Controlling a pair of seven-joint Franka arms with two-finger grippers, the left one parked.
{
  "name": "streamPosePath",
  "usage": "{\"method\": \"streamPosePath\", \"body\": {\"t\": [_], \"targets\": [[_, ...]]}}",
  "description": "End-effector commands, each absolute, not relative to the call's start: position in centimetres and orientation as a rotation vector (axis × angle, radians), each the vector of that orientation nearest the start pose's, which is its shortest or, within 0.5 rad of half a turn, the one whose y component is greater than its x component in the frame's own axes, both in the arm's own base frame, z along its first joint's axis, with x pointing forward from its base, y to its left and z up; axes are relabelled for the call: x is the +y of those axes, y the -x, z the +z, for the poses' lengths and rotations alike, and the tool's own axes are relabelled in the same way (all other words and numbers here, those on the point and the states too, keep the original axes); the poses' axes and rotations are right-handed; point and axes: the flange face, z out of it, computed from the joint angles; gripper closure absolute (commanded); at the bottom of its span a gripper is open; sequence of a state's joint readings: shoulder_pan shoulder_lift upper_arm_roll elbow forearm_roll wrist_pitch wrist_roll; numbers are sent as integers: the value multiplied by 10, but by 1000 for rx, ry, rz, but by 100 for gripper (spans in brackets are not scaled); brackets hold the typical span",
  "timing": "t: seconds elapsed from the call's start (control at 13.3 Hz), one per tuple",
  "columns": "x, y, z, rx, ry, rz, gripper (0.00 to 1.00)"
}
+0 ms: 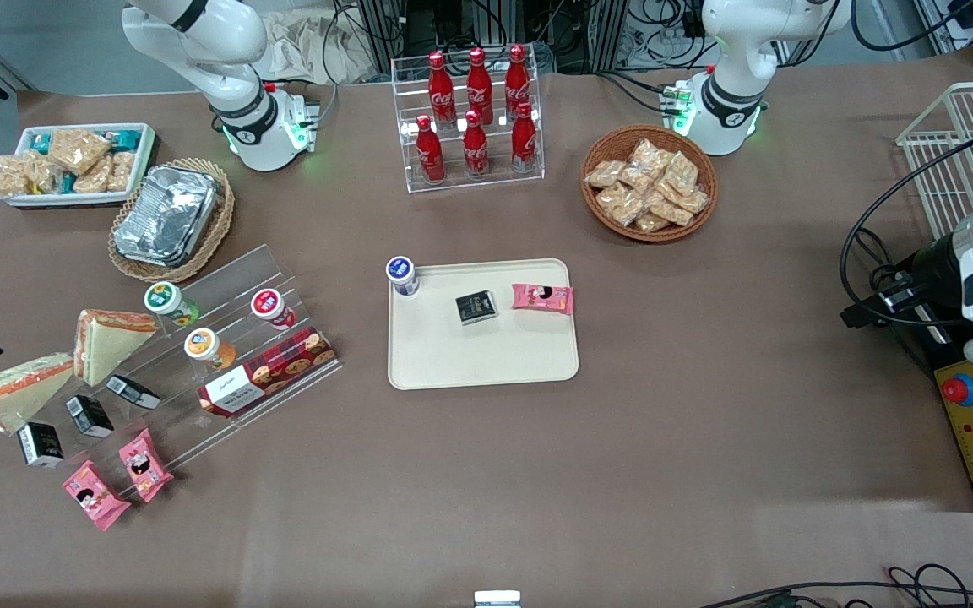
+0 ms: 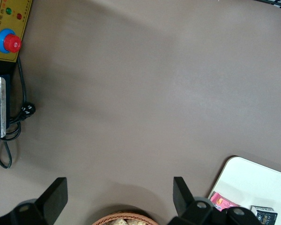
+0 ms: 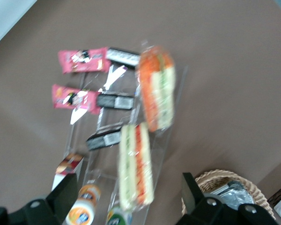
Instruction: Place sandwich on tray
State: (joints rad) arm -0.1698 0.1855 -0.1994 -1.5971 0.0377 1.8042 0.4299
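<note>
The sandwich (image 1: 18, 388) is a clear-wrapped wedge with a bright orange stripe and some green. It stands at the working arm's end, on the clear stepped display. The right wrist view shows the sandwich (image 3: 155, 91) from above, edge on. My gripper (image 3: 129, 197) hangs open well above the display with nothing held. The sandwich lies apart from its fingers (image 3: 68, 192), nearer to the front camera. The cream tray (image 1: 482, 355) lies mid-table, with a blue-lidded cup, a black packet and a pink packet on it.
A second wrapped wedge (image 1: 106, 338) with a broad pale face leans on the clear display (image 1: 225, 338), directly under my gripper. Cups, a biscuit box, black packets and pink packets (image 1: 115, 477) surround it. Also here: a foil container in a basket (image 1: 167, 215), a cola rack (image 1: 474, 118) and a snack basket (image 1: 649, 181).
</note>
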Motion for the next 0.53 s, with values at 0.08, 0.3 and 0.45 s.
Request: {"method": "streamPosePath", "body": {"t": [0.08,0.3,0.45], "targets": [[-266,-601,498,1362,2842,-111,2],[-283,-611,469,1405,2803,-148,2],[-287,-618,450,1423,2803,-168,2]]}}
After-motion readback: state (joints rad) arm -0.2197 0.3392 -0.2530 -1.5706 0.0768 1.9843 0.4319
